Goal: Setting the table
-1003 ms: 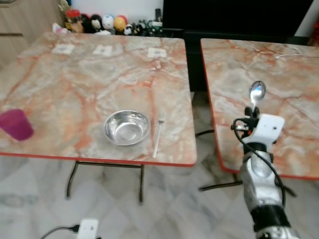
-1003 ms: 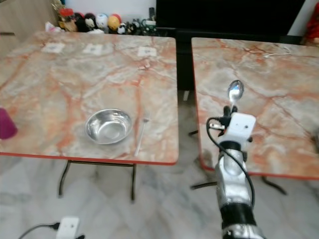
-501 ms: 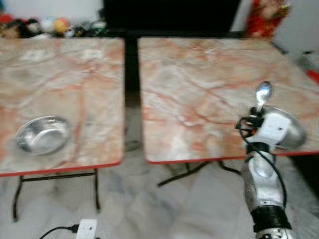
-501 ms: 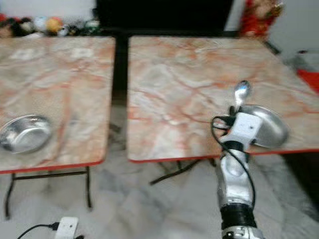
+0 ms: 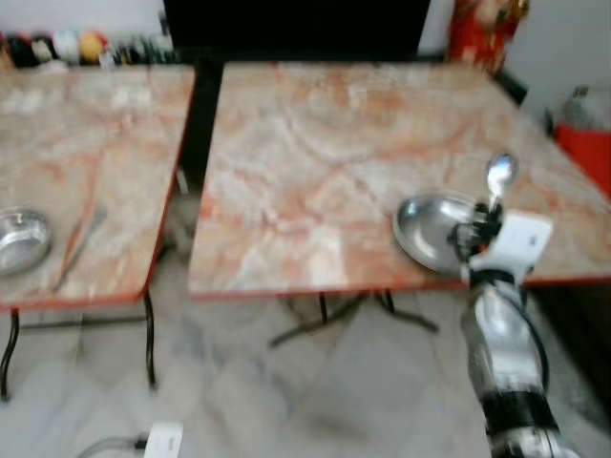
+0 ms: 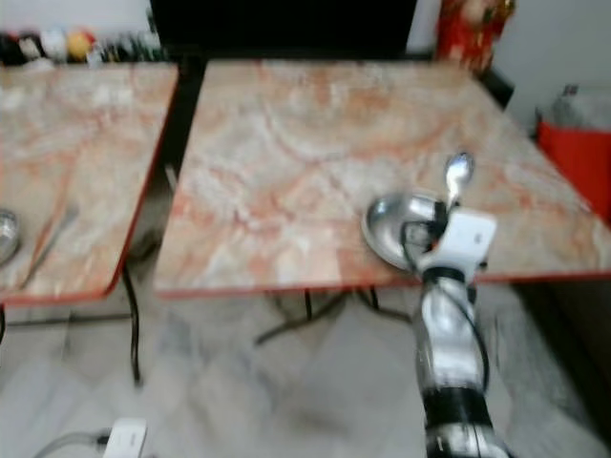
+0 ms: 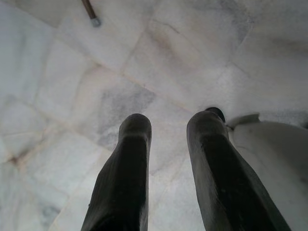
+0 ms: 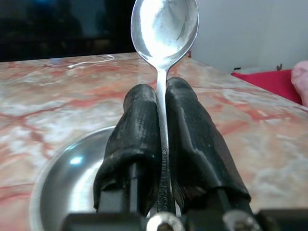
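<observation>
My right gripper is shut on a metal spoon, whose bowl sticks up past the fingers. It is raised at the near edge of the right marble table, beside a steel bowl that lies near that edge; the same bowl sits under the fingers in the right wrist view. On the left table rest a second steel bowl and a fork. My left gripper hangs open over the floor.
A dark gap separates the two tables. A red thing stands at the far right, and a red figure behind the right table. Toys line the back left. A white part of my left wrist hangs over the marble floor.
The camera has swung further right, so both tables slid left in view. The steel bowl on the right table now lies left of the raised spoon. The right gripper still holds the spoon.
</observation>
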You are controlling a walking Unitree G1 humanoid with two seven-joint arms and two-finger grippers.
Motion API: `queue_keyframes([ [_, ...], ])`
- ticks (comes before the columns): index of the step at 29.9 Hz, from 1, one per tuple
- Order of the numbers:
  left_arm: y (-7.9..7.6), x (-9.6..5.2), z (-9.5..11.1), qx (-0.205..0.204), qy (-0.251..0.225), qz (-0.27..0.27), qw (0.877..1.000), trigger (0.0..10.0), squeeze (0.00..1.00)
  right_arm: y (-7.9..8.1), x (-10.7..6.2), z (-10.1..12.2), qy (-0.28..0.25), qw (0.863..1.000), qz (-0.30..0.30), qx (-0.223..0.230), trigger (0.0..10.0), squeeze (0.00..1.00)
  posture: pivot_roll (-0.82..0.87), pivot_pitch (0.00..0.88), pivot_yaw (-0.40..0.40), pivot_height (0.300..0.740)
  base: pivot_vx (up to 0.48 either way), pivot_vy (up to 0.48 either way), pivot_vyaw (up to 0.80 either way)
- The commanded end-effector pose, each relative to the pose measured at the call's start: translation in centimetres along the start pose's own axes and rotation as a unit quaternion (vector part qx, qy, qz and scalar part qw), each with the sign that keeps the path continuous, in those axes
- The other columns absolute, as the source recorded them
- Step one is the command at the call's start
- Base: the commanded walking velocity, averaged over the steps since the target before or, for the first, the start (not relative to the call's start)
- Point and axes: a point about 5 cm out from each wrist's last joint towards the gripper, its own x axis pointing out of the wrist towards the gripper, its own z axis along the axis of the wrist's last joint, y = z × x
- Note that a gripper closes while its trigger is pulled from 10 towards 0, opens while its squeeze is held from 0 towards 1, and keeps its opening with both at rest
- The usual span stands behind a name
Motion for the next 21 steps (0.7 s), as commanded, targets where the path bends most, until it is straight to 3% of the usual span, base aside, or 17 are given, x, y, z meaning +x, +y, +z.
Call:
queue_keyframes([
  [1,-0.48,-0.09,-0.5,-0.003,0.011,-0.008,1.0,10.0,0.0,-0.8,0.18,0.27,-0.004,1.0,-0.015,-0.002,10.0,0.0,-0.03,0.069,0.003,0.74,0.24,-0.247,0.0],
  [13,-0.63,-0.03,-0.32,-0.015,0.009,-0.011,1.0,10.0,0.0,-1.4,0.29,0.26,0.001,1.0,-0.027,-0.007,10.0,0.0,-0.03,0.077,0.0,0.74,0.02,-0.021,0.0],
  [21,-0.64,-0.03,-0.35,-0.015,0.011,-0.011,1.0,10.0,0.0,-1.26,0.53,0.28,0.005,1.0,-0.017,-0.008,10.0,0.0,-0.03,0.081,-0.003,0.74,0.334,0.0,0.0],
])
